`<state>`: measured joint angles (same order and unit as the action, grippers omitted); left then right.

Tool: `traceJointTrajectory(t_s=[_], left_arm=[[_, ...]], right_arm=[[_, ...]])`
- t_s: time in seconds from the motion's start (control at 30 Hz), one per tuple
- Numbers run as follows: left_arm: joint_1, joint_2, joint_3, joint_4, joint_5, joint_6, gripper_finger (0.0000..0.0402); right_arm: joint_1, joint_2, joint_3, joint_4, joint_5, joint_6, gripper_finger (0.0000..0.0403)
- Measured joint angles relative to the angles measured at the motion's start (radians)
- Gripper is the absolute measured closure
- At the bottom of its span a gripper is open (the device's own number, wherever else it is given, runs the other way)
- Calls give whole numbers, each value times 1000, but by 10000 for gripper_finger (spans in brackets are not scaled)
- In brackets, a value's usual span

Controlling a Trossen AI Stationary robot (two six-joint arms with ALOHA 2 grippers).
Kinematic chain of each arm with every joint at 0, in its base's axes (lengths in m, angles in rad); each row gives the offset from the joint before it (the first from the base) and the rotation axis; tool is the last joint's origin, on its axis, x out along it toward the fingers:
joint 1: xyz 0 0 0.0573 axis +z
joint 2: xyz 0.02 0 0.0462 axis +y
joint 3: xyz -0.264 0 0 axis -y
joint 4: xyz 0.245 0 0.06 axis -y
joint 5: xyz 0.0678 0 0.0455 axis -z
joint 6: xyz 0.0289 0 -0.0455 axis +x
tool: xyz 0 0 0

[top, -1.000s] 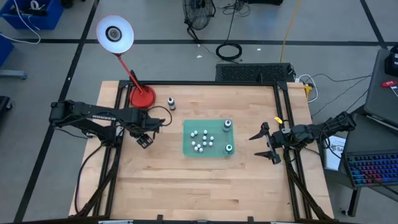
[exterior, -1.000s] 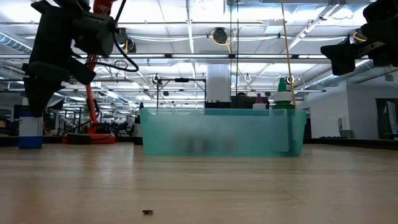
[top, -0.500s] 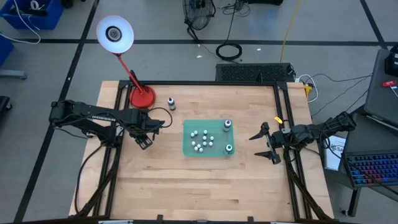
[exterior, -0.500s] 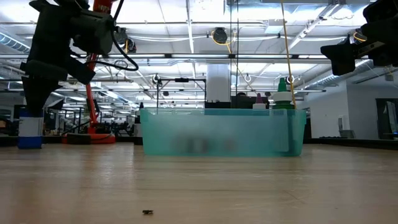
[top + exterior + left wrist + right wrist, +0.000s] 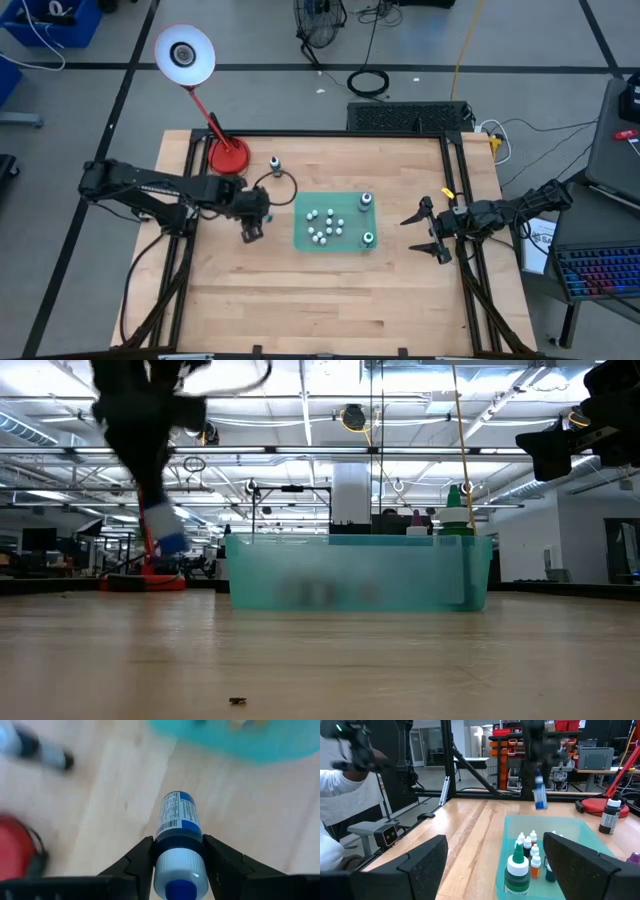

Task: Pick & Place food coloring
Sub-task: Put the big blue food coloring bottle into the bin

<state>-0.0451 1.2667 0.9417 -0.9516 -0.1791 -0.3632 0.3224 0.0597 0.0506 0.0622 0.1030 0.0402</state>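
The left gripper [image 5: 252,228], fingers pinching a blue bottle [image 5: 177,837], has swung nearer the green tray [image 5: 300,235].

We are seeing small white-capped food coloring bottles [image 5: 325,226] standing in the teal tray [image 5: 300,238]; a blue-labelled bottle [image 5: 176,834] is sitting clamped between jaws.

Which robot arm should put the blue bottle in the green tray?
The left. Its gripper already grips the blue bottle just beside the tray. The right gripper waits open and empty on the tray's other side.
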Motion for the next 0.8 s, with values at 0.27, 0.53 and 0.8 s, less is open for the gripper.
traceJointTrajectory(t_s=[0.27,0.53,0.8], left_arm=[[-26,102,392,62,-88,208,252],[49,552,937,-238,-61,377,254],[128,837,1104,-384,-18,461,254]], right_arm=[[0,0,0,0,0,0,89],[0,0,0,0,0,0,89],[0,0,0,0,0,0,89]])
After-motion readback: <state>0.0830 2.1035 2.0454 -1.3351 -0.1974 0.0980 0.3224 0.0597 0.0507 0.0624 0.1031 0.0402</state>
